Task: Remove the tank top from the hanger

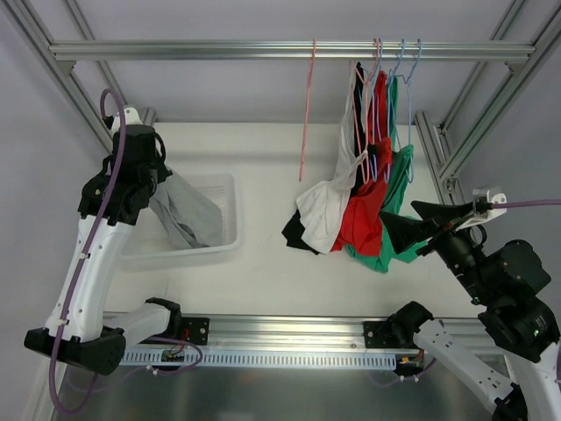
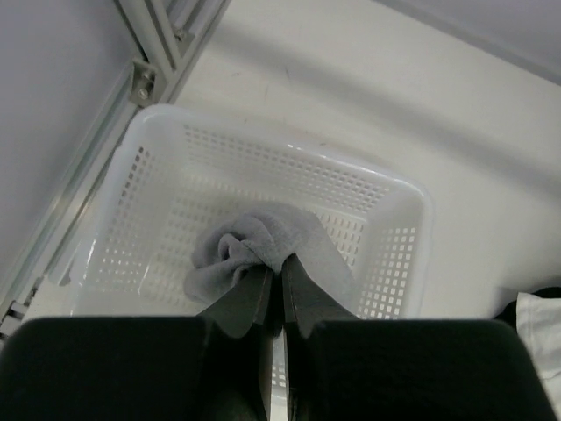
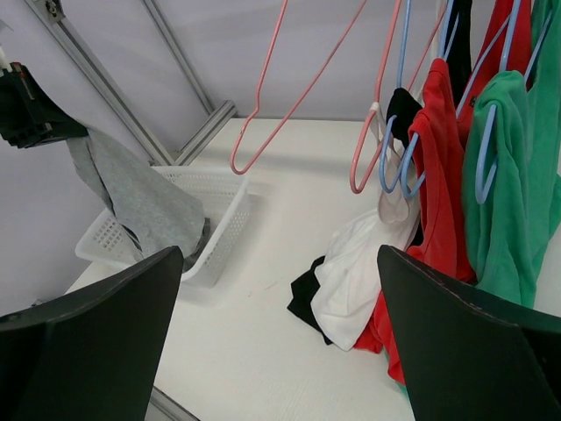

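- Far left first: the left arm (image 1: 88, 254) is raised over the white basket (image 1: 230, 203), and the left jaws are clamped tight on a bunch of the tank top (image 1: 186, 215).
- The left wrist view shows it close up, with the two fingers (image 2: 307, 303) pressed together and grey cloth puckered at their tips, straight above the basket's perforated floor.
- From that grip the tank top hangs down in a long grey drape. Its lower end is inside the basket's walls; whether it touches the bottom I cannot tell.
- The basket itself sits on the white surface (image 1: 263, 263), over by the left frame post.
- On to the middle: the hanger (image 1: 306, 114), thin pink wire, hangs by its hook from the overhead rail (image 1: 219, 50). It is bare and well apart from the tank top.
- Just right of it the rail gets crowded, with a white top (image 1: 324, 206), a red top (image 1: 364, 219) and a green top (image 1: 399, 175) hanging side by side, blue hangers (image 1: 409, 105) among them.
- Their tails pile on the surface, and a black garment (image 1: 294, 235) peeks out at the heap's lower left.
- Far right now: the right arm (image 1: 513, 281) points towards the hanging clothes, and the right jaws are spread wide with nothing between them.
- Those jaws are high above the green top's hem, well clear of it.
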`<state>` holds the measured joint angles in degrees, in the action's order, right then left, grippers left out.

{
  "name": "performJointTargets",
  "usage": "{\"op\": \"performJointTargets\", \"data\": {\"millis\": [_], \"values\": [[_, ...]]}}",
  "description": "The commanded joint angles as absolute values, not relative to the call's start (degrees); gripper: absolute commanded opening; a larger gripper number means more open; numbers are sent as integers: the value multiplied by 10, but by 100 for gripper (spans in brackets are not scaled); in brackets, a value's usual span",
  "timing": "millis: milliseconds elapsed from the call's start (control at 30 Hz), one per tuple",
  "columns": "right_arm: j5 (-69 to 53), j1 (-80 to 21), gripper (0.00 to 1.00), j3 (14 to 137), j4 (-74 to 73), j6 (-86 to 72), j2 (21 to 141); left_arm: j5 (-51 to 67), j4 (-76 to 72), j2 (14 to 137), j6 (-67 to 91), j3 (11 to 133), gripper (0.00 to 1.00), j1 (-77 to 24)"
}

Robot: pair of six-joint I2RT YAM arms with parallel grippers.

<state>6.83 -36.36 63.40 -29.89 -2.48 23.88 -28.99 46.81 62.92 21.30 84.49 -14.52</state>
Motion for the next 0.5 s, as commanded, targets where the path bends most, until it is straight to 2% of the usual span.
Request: {"op": "performJointTargets", "data": {"millis": [0,200,233,300,333,400,467], "values": [[50,-362,100,641,-285,-33,265,-213,454,665,251,829,0,-104],[43,-363,99,621,-286,-29,276,-216,452,670,362,734,0,-84],[50,-363,100,616,-285,-27,276,-220,450,665,390,717,15,-84],[68,-363,99,604,-293,-23,280,-222,448,656,407,682,62,-83],[85,-362,100,605,-306,-22,287,-214,448,653,402,678,83,-83],[131,-362,99,635,-373,-20,314,-188,451,630,388,684,99,-82],[186,-362,99,663,-418,-11,357,-161,453,601,339,700,99,-83]]}}
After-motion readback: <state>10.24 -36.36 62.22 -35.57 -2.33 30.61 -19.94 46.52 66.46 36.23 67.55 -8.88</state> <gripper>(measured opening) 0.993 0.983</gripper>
